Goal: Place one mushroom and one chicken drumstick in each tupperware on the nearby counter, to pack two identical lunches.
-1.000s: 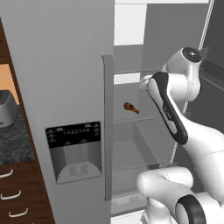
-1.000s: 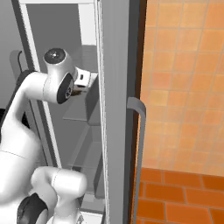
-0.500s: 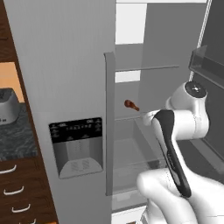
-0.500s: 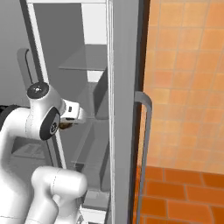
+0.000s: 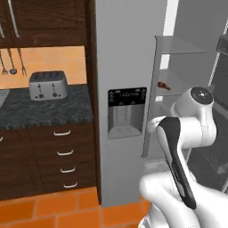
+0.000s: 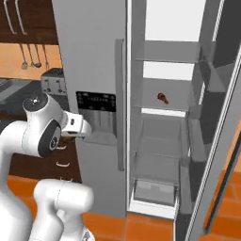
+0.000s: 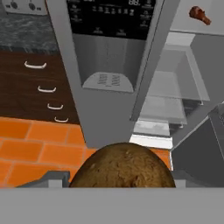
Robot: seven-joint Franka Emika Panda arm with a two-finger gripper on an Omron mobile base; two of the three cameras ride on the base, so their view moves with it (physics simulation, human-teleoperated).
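Observation:
A dark brown rounded mushroom (image 7: 122, 168) sits at the bottom of the hand view, with my gripper (image 7: 122, 180) shut on it; grey finger parts flank the cap on both sides. One golden-brown chicken drumstick (image 5: 163, 85) (image 6: 163, 97) (image 7: 200, 14) lies on a glass shelf inside the open fridge. The hand looks down at the fridge's water dispenser (image 7: 109, 52) and the orange floor. The speckled counter (image 5: 44, 109) (image 7: 26, 28) runs left of the fridge. The tupperware is out of view.
A grey toaster (image 5: 48, 84) (image 6: 52, 81) stands on the counter. Dark wood drawers (image 5: 62, 151) with silver handles sit under it. The fridge's left door (image 6: 94, 94) is closed; the right door (image 6: 221, 141) stands swung open. Utensils (image 5: 11, 62) hang on the orange wall.
The whole picture has shifted: the base has moved back and left, bringing the counter and toaster into view. The arm has drawn out of the fridge and lowered.

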